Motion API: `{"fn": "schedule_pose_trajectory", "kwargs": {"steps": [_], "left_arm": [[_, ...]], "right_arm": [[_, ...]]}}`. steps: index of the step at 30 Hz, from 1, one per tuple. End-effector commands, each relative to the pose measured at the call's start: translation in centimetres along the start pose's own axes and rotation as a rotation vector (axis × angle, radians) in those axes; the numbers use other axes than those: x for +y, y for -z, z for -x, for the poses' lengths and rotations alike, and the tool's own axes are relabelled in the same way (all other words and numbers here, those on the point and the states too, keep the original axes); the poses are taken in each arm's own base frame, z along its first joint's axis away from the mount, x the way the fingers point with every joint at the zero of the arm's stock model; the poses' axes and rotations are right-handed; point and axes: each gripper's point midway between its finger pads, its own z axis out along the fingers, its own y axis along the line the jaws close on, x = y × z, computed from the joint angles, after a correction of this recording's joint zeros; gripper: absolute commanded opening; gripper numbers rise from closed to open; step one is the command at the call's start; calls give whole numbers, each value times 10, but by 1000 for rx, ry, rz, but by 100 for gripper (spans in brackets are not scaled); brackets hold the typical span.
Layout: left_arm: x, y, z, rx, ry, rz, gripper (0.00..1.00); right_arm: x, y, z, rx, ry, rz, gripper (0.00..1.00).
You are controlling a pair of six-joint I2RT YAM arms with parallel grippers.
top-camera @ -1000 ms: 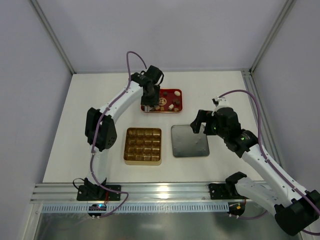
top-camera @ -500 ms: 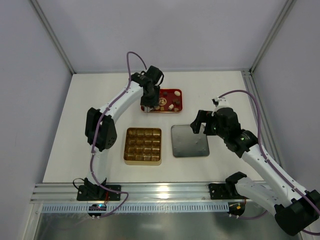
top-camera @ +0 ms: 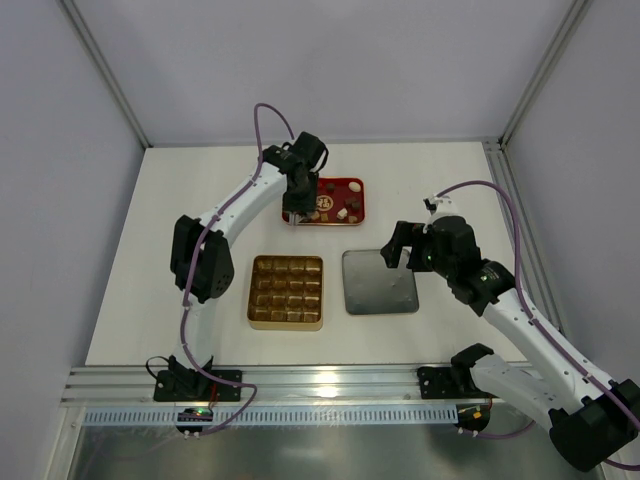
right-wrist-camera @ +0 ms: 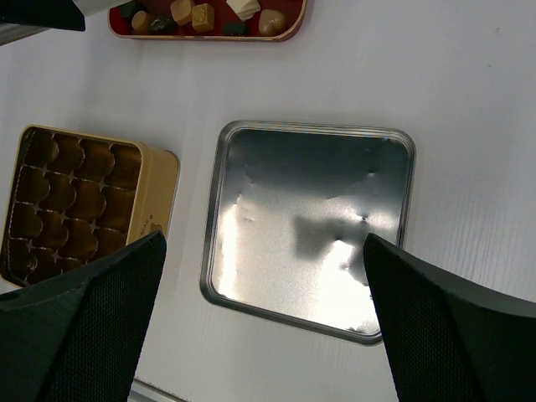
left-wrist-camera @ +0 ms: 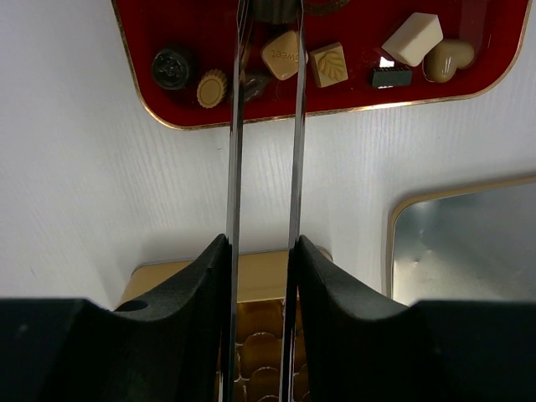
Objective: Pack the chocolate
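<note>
Red tray (left-wrist-camera: 138, 21), gold gridded box (top-camera: 286, 292), silver lid (top-camera: 380, 282) alongside, white table (top-camera: 440, 180)

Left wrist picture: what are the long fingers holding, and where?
Cannot tell: the left fingers flank a dark chocolate on the red tray, but their tips are cut off.

At upper centre the left pincer (top-camera: 297, 213) hangs over the red tray (top-camera: 353, 183) holding chocolate (top-camera: 342, 213). Centre-right, the right pincer (top-camera: 392, 251) hovers above the silver lid (top-camera: 378, 285).
</note>
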Motion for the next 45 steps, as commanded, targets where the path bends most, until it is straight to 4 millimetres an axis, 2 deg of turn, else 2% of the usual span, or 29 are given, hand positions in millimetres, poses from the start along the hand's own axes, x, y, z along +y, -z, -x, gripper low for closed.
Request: {"fn": "schedule_pose_trajectory", "kwargs": {"steps": [1, 16, 34, 45], "left_arm": [[-5, 13, 13, -49, -3, -7, 36], [-5, 30, 32, -94, -21, -1, 33], [-5, 48, 29, -101, -25, -27, 30], [-3, 55, 20, -92, -19, -44, 30]], "right_arm": [[6, 2, 10, -42, -8, 20, 100], [7, 3, 17, -43, 6, 10, 100], [5, -4, 13, -31, -5, 1, 100], [3, -8, 7, -18, -13, 0, 100]]}}
